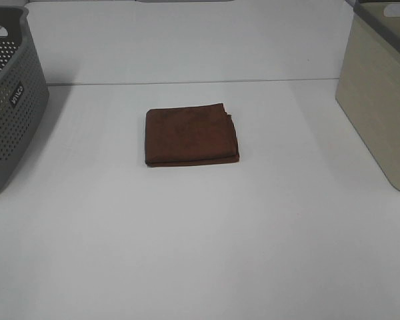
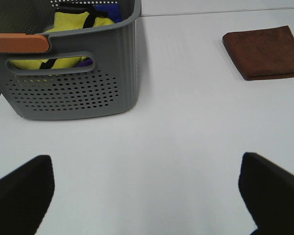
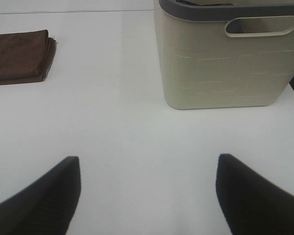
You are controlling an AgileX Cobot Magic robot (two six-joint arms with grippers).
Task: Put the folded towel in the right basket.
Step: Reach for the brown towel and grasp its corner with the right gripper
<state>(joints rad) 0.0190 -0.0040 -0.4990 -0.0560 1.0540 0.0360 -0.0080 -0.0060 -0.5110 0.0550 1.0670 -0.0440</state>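
A white tabletop [image 1: 200, 253] fills the exterior high view. A thin seam [image 1: 187, 82] crosses it just behind the folded towel [image 1: 191, 136], and the surface beyond the seam is the same plain white. Nothing of the room past it can be made out.

The brown towel lies flat near the middle of the table, folded into a rough square with its layered edges showing on the near and right sides. Well to the left of the towel stands a grey perforated basket [image 1: 10, 100]. In the left wrist view it holds a yellow cloth [image 2: 73, 24] and something blue [image 2: 110, 10], and an orange strip [image 2: 19, 43] sits on its rim. Well to the right of the towel stands the beige basket [image 1: 380, 100], which has a dark grey rim and a cut-out handle. White tabletop runs from the towel to each basket.

The left gripper [image 2: 146, 157] has its dark fingers spread wide and holds nothing; the towel lies well apart from it, ahead and off to the side away from the grey basket. The right gripper [image 3: 148, 157] is likewise spread wide and holds nothing. The towel is well apart from it too, ahead and on the opposite side from the beige basket.
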